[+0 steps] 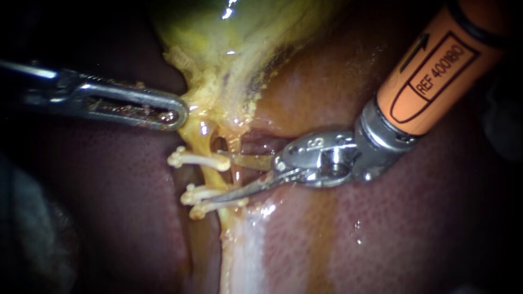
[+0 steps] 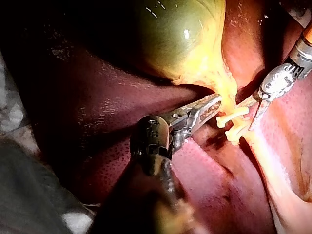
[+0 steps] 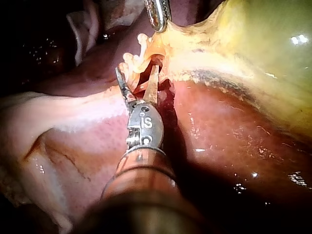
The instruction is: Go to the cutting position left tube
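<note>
Not yet straddling left tube [image 1: 202, 140], right instrument [image 1: 218, 179] jaws apart, nothing gripped; centre between upper clip [image 1: 199, 159] and lower clips [image 1: 215, 199]. Left instrument [image 1: 175, 115] jaws clamp gallbladder [image 1: 229, 54].

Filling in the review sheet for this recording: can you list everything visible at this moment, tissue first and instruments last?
gallbladder: one, yellow-green, above the tubes.
liver: one, dark red, under and around everything.
yellow tissue: one patch, yellow, at the gallbladder's lower end.
clipped tube: one, yellow, running down from the yellow tissue.
clips: three, cream, across the clipped tube; one higher, two close together lower.
second tube: one, yellowish, leading towards the right instrument.
cloth: one, grey-white, beside the liver.
left instrument: one, silver, claw shut on the yellow tissue.
right instrument: one, silver tip, orange shaft, claw open at the clipped tube near the lower clips.
</note>
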{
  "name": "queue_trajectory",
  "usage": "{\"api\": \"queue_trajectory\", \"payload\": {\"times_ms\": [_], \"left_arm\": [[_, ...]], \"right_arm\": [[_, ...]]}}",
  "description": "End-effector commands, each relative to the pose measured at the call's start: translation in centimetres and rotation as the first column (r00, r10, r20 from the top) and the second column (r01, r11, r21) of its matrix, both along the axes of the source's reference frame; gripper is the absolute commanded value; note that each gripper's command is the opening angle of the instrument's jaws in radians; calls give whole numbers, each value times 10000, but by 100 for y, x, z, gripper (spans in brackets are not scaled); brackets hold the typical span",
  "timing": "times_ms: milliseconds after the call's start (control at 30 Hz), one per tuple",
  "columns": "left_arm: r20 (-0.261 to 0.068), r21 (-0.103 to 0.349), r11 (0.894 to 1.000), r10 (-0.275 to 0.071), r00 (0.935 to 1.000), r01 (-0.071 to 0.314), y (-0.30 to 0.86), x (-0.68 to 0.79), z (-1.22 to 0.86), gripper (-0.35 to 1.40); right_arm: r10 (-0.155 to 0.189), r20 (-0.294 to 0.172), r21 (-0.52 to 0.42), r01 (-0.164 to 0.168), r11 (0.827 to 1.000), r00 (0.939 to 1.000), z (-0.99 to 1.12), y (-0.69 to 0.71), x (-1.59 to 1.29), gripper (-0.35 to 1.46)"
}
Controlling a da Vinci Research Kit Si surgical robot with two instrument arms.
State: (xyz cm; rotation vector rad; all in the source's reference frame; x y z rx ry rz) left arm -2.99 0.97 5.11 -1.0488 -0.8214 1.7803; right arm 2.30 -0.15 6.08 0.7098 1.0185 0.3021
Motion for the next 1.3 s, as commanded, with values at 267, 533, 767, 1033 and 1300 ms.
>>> {"api": "queue_trajectory", "payload": {"times_ms": [267,533,767,1033,1300], "left_arm": [[-5,0,10000,-9,10000,9,0,0,0,-35],[-7,0,10000,-12,10000,12,0,-1,0,-35],[-6,0,10000,-11,10000,11,0,-1,0,-35],[-6,0,10000,-10,10000,10,0,-1,0,-35],[-4,-1,10000,-7,10000,7,0,0,0,-35]], "right_arm": [[-416,-715,588,459,9972,9966,-6,-5,18,138],[94,-522,683,-58,9976,9986,1,-9,40,138],[544,-551,1352,-465,9897,9970,5,-10,63,140],[796,-805,1650,-654,9841,9936,-6,-14,79,140],[730,-1176,1929,-494,9800,9904,-28,-21,84,140]]}}
